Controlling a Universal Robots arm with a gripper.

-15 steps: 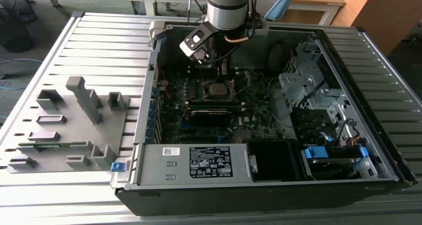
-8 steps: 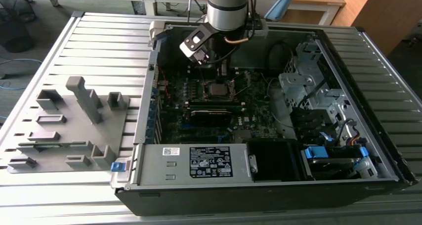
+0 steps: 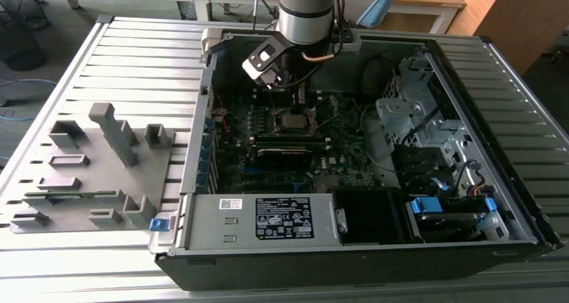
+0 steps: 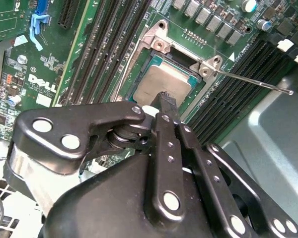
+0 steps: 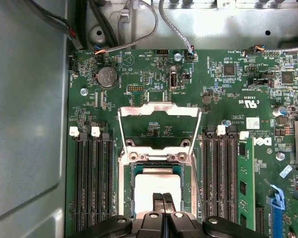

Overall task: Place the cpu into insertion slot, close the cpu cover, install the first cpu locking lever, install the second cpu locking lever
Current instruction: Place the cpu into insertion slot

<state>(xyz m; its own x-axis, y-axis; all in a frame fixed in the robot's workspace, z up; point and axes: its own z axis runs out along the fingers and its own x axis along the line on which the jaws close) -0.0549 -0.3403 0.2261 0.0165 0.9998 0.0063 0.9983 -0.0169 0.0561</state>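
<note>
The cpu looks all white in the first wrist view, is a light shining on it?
First wrist view: the cpu glares nearly white on top, likely from reflected light; second wrist view: the same chip looks dull grey, without glare.

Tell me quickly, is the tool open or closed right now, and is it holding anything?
Tool: closed, holding nothing; its tips sit over the chip lying in the socket.
</note>
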